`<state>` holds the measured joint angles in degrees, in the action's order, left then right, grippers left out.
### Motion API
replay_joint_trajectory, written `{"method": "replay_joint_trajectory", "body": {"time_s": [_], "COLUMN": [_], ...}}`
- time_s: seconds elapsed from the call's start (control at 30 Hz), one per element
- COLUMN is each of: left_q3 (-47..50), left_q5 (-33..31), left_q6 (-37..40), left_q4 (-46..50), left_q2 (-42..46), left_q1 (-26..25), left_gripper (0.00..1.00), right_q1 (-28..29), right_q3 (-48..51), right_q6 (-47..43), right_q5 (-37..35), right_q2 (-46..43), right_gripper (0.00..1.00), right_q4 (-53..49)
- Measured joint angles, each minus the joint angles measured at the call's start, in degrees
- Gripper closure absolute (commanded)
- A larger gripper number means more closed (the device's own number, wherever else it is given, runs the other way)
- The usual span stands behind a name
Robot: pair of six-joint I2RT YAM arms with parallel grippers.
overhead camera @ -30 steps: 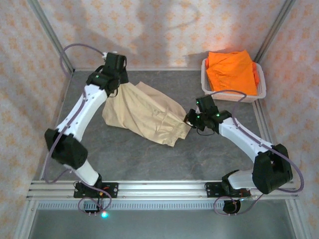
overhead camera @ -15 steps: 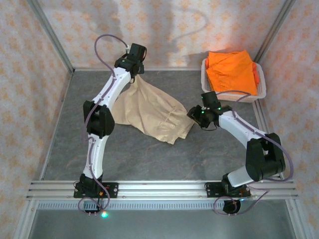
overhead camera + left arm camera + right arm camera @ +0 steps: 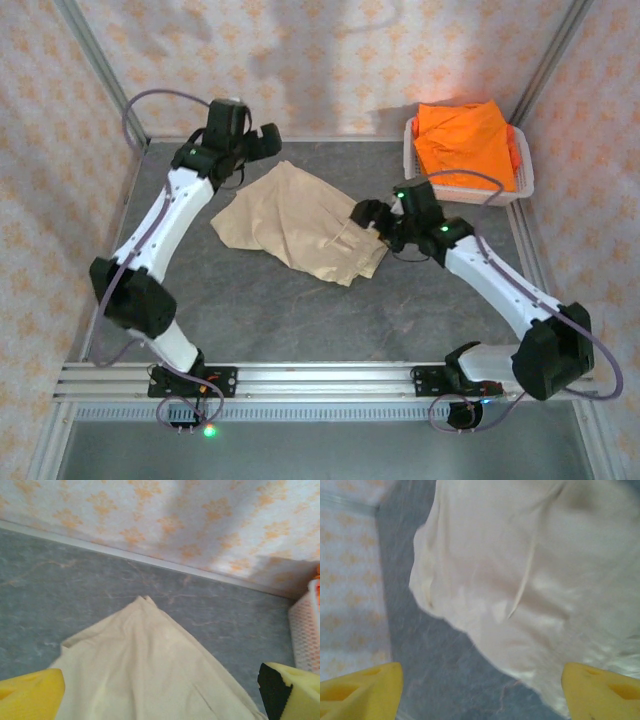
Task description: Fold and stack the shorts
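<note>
**Top view.** One pair of beige shorts (image 3: 300, 225) lies rumpled at the centre of the grey tabletop (image 3: 300, 330), between two pincers.

- **Pincers:** The left pincer (image 3: 258, 140), at upper left, hangs by the garment's far corner with its fingers spread, holding nothing. The right pincer (image 3: 366, 214), over the garment's right edge, is likewise spread and empty.
- **Count:** Orange shorts (image 3: 462, 140) are heaped in one white perforated basket (image 3: 470, 192) at upper right. Their number cannot be told from the pile.
- **Handling:** The cloth is probably light, limp and prone to bunching, not fragile. The thicker waistband or hem corners should give the surest hold, taken at two points to keep it flat.
</note>
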<state>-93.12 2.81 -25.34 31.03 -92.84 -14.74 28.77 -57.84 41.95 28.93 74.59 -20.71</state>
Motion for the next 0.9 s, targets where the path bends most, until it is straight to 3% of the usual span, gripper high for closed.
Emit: {"method": "replay_joint_trajectory", "body": {"time_s": [0.1, 0.27, 0.43, 0.67, 0.9], "left_q3": [9.03, 18.91, 22.62, 29.77, 44.46], "left_q5": [2.97, 6.86, 8.85, 9.18, 8.72], "left_q6": [-3.17, -7.52, -10.36, -12.92, -16.46], "left_q4": [-6.1, -11.91, -15.61, -22.71, -28.22], "left_q2": [0.68, -6.93, -12.11, -12.31, -2.64], "left_q1": [0.02, 0.28, 1.16, 2.05, 1.99], "left_gripper": [0.0, 0.0, 0.0, 0.0, 0.0], "right_q1": [5.25, 8.98, 9.01, 7.54, 1.51], "right_q3": [0.31, 3.02, 6.23, 8.44, 9.9], "right_q6": [2.73, 6.93, 8.44, 7.17, 0.13], "right_q5": [1.33, 2.86, 2.54, 2.56, 3.06], "right_q2": [4.83, 11.91, 16.0, 17.77, 15.39], "right_gripper": [0.18, 0.19, 0.21, 0.21, 0.21], "right_q4": [3.82, 10.03, 12.22, 12.55, 6.69]}}
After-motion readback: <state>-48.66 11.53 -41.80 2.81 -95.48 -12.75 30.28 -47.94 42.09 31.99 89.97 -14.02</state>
